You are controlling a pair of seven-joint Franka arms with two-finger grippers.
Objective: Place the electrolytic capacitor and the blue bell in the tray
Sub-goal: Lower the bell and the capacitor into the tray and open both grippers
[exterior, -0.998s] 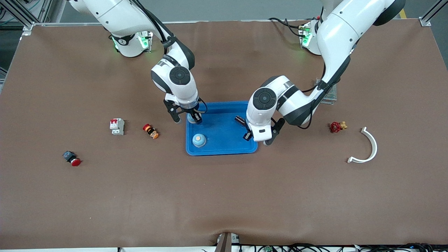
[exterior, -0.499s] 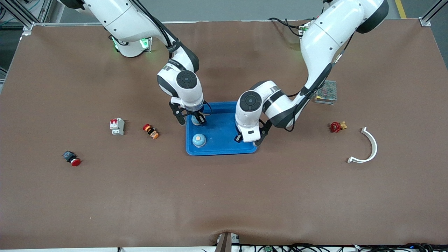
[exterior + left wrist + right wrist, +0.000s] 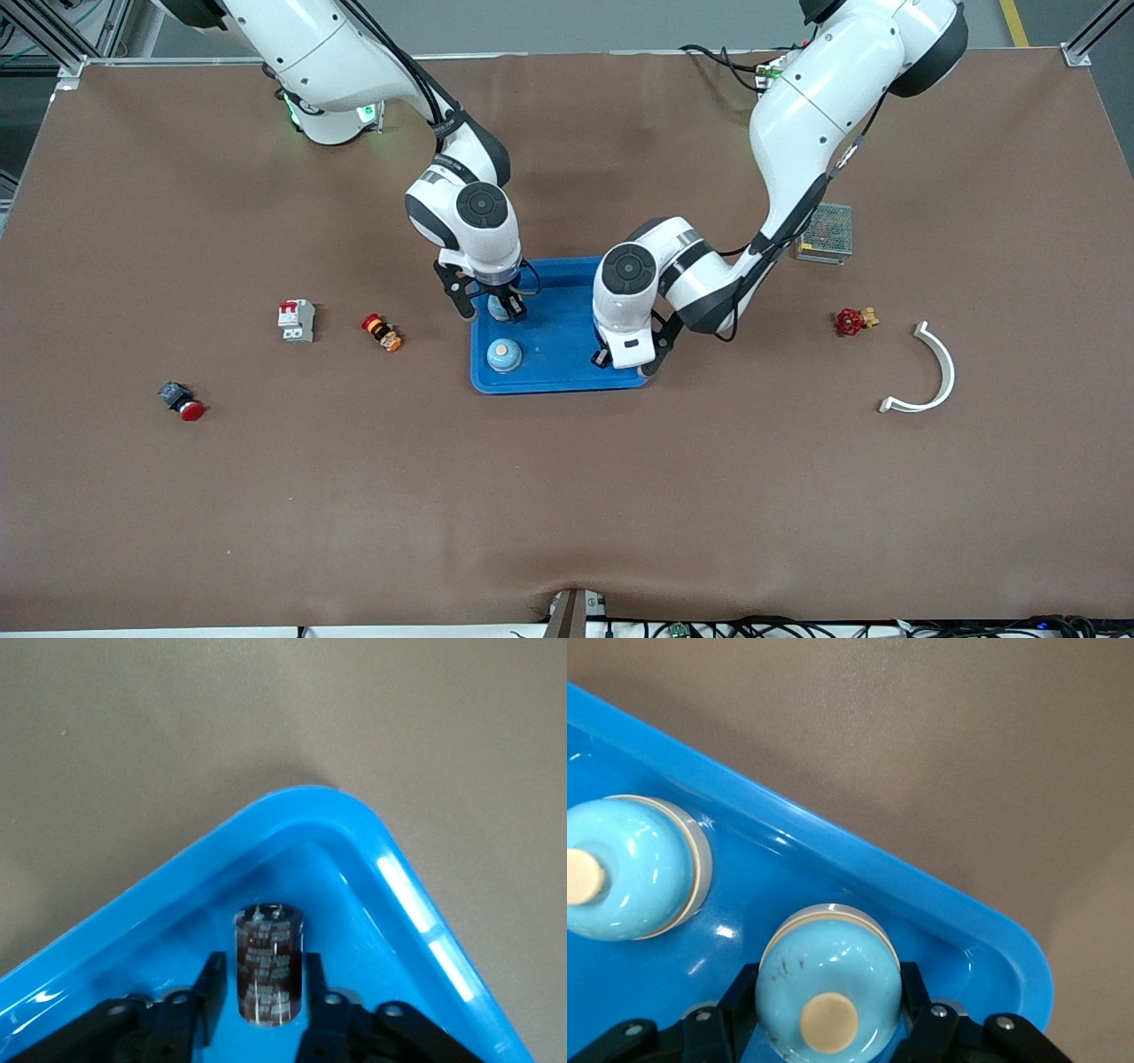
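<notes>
The left gripper sits low in a corner of the tray nearest the front camera, toward the left arm's end, its fingers just apart from the electrolytic capacitor lying on the tray floor between them, so that part looks delivered and released. The right gripper is clamped on a blue bell at the tray's corner toward the right arm's end, with a second bell already resting inside; only letting go and withdrawing seems left.

The brown table carries the tray, a white curved bracket and small parts.
</notes>
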